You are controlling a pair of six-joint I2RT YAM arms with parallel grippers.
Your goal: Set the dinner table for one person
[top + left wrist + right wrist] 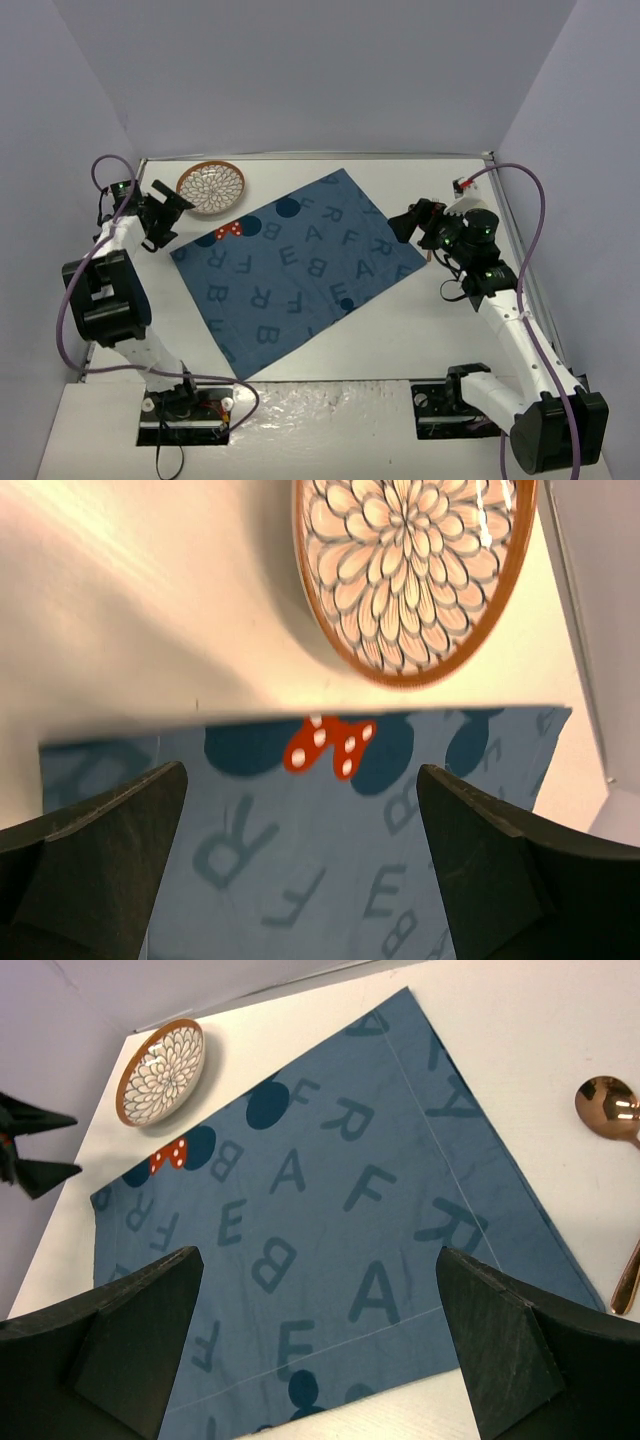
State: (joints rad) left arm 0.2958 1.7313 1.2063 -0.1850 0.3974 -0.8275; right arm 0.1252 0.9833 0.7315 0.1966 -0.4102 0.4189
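Observation:
The dinner table point(400, 330) is a large white top with a thin metal rim. A dark blue letter-printed placemat point(300, 265) lies flat on it, turned like a diamond. My left gripper point(172, 215) hovers open over the mat's left corner point(300, 830), with nothing between its jaws point(302, 780). My right gripper point(410, 222) hangs open above the mat's right side point(330, 1190), also empty point(320, 1260). An orange-rimmed bowl point(211, 187) with a white petal pattern sits just beyond the mat's left corner point(415, 570). A copper spoon point(612, 1110) lies on the table right of the mat.
Grey walls close in the table on the left, back and right. The bowl point(160, 1072) stands near the back left corner. Both arm bases are bolted at the near edge, with purple cables looping beside each arm.

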